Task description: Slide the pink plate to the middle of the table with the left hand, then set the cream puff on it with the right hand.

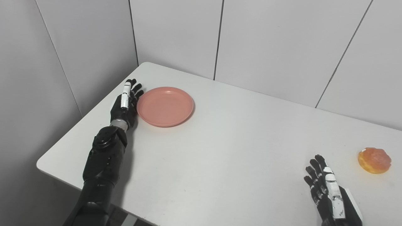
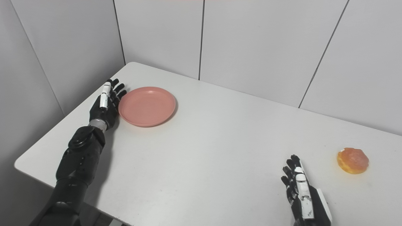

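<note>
Round pink plastic plate [image 1: 165, 106] far-left on white desk [image 1: 226, 150]. Left robot hand [image 1: 125, 103] released, fingers straight, beside plate's left rim; contact uncertain. Right robot hand [image 1: 326, 188] released, empty, near glazed orange-brown cream puff [image 1: 374, 160] at right.

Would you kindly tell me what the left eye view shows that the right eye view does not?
Only the left eye view: more wall left of the white table.
Only the right eye view: more wall and table right of the orange-glazed cream puff.
Both: the round pink plate beside the open left hand, and the open right hand apart from the puff.
</note>
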You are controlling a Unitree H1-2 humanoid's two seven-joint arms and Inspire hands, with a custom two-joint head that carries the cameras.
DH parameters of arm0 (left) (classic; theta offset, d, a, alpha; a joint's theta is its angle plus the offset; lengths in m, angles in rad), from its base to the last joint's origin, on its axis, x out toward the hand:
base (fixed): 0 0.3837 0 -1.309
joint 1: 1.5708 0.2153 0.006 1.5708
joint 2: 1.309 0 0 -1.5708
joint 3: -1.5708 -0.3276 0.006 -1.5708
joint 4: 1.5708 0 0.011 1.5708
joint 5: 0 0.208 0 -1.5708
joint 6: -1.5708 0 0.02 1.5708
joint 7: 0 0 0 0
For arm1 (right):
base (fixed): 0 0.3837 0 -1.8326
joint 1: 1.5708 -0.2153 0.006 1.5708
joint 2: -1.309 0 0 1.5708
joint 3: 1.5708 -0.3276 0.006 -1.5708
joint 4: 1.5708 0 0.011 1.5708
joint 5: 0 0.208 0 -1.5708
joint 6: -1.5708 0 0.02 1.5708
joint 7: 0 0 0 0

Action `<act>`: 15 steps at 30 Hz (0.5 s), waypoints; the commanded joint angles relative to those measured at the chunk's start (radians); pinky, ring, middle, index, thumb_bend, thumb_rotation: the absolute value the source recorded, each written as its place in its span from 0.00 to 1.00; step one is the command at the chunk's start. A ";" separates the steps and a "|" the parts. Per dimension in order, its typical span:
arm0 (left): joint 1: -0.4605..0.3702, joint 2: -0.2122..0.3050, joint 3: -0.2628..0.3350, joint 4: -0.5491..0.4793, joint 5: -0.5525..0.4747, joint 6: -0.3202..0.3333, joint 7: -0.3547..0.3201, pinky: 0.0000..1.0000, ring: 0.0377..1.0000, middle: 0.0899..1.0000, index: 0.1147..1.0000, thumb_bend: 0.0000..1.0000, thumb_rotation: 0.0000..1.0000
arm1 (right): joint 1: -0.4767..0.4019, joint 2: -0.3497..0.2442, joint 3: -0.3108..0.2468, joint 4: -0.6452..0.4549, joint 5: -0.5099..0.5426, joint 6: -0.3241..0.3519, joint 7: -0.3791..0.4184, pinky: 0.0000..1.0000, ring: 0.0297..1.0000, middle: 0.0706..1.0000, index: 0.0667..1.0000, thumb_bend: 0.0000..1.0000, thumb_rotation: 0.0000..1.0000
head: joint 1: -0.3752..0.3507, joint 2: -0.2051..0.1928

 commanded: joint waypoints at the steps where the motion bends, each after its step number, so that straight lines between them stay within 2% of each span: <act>1: -0.002 -0.020 -0.024 -0.035 -0.008 0.060 -0.012 0.96 0.94 0.94 0.92 0.33 1.00 | -0.024 0.007 -0.003 -0.023 0.014 -0.031 0.007 1.00 1.00 1.00 1.00 0.14 1.00 | -0.004 0.004; 5: 0.004 -0.028 -0.041 -0.069 0.000 0.088 -0.006 0.95 0.93 0.93 0.91 0.33 1.00 | -0.025 0.010 -0.002 -0.023 0.010 -0.029 0.002 1.00 1.00 1.00 1.00 0.15 1.00 | -0.012 0.008; 10: 0.008 -0.032 -0.054 -0.071 -0.012 0.092 -0.025 0.95 0.94 0.93 0.91 0.34 1.00 | -0.025 0.009 0.003 -0.016 0.004 -0.042 0.007 1.00 1.00 1.00 1.00 0.15 1.00 | -0.020 0.011; 15: 0.006 -0.040 -0.065 -0.068 -0.017 0.107 -0.037 0.96 0.95 0.94 0.92 0.35 1.00 | -0.026 0.017 0.005 -0.022 0.004 -0.027 0.000 1.00 1.00 1.00 1.00 0.17 1.00 | -0.033 0.015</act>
